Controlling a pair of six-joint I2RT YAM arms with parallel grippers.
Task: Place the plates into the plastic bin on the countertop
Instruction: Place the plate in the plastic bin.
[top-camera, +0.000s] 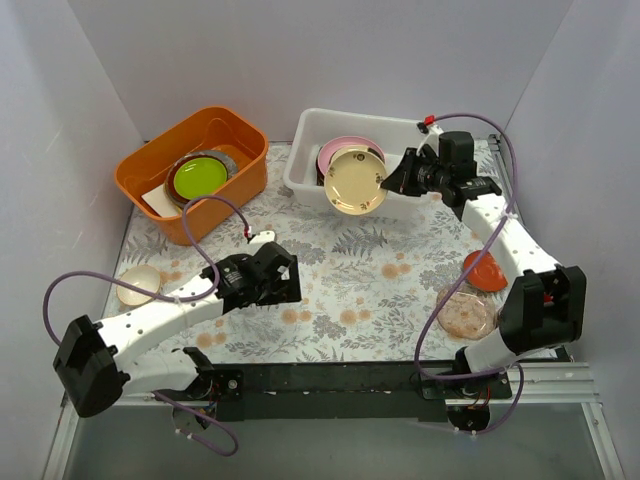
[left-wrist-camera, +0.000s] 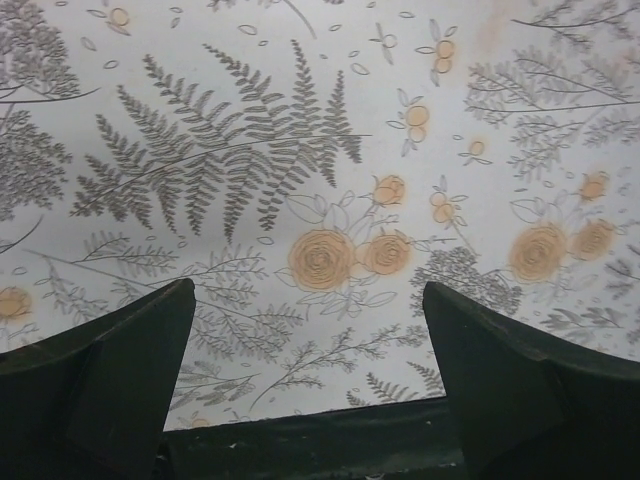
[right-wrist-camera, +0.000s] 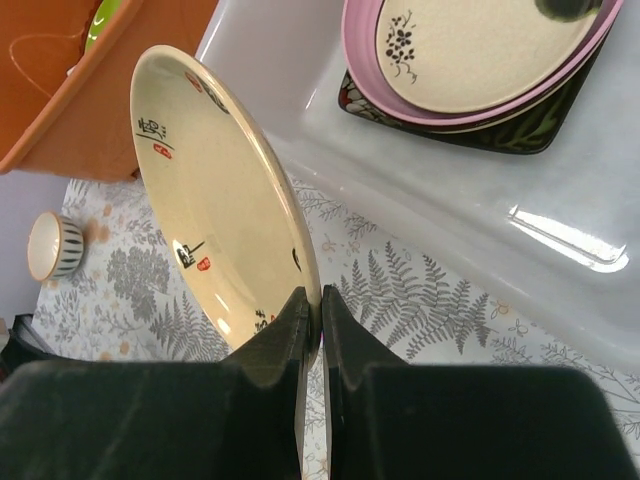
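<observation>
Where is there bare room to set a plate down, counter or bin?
Bare counter runs down the middle, between the left end effector and the speckled plate. Inside the bin, the floor beside the plate stack is bare. Crowded: the bin's front, where the right end effector holds the cream plate.

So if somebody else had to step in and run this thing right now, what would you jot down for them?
Left gripper: open, empty, over the countertop.
Right gripper: shut on the rim of a cream plate, held on edge just outside the plastic bin.
Done: a stack in the bin, with a flowered cream plate on top, a pink plate under it and a black square plate beneath.
Left: drop the held plate in, then fetch the orange-red plate, the speckled pinkish plate and the small cream dish off the countertop.
</observation>
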